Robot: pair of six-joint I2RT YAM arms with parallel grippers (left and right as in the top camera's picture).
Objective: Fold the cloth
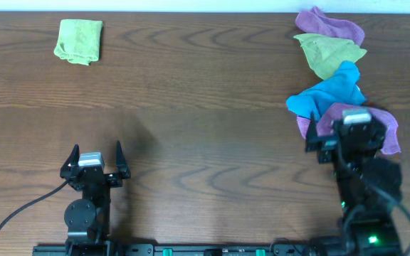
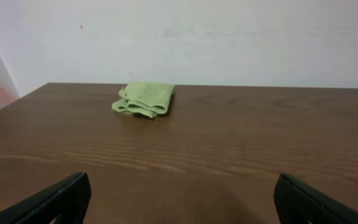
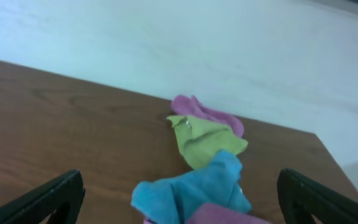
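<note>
A folded light-green cloth lies at the far left of the table; it also shows in the left wrist view. At the right lies a crumpled row of cloths: purple, green, blue and another purple. My left gripper is open and empty near the front edge, its jaws wide apart over bare wood. My right gripper is open above the near purple cloth, with the blue cloth beyond it and nothing held.
The wooden table runs to a white wall at the back. The table's right edge is close beside the cloth pile. A black cable trails from the left gripper's wrist at the front left.
</note>
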